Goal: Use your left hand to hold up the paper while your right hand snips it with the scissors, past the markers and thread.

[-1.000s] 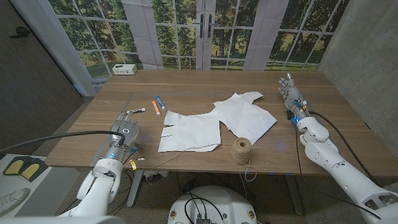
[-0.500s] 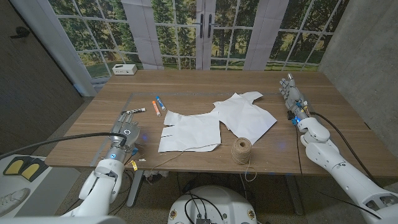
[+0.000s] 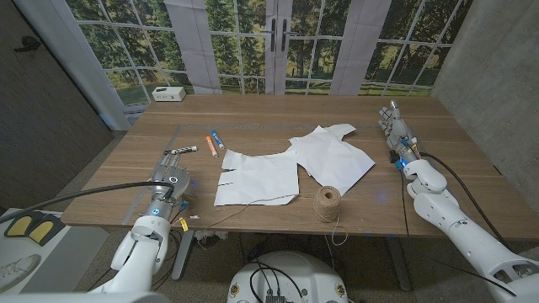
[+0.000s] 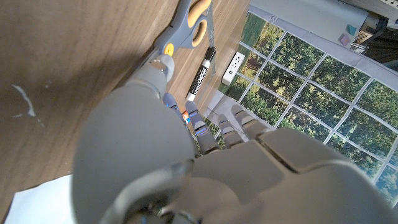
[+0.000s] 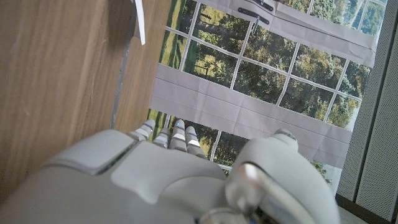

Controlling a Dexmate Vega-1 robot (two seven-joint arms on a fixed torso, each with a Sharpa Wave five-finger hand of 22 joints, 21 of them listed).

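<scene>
Nothing has moved since the earlier frames: both hands wait at the table's (image 3: 253,109) side edges, the left hand (image 3: 171,174) near the markers (image 3: 216,140) and the right hand (image 3: 394,130) well apart from the paper (image 3: 290,164), each with straight fingers and holding nothing. Paper lies flat mid-table with the twine (image 3: 328,203) just beside its near edge. Scissors (image 4: 186,25) lie by the left hand's thumb beside a black marker (image 4: 203,71), far from the right hand that must cut, so I judge the task unstarted.

Forest-view windows (image 3: 278,42) (grey walls)
</scene>
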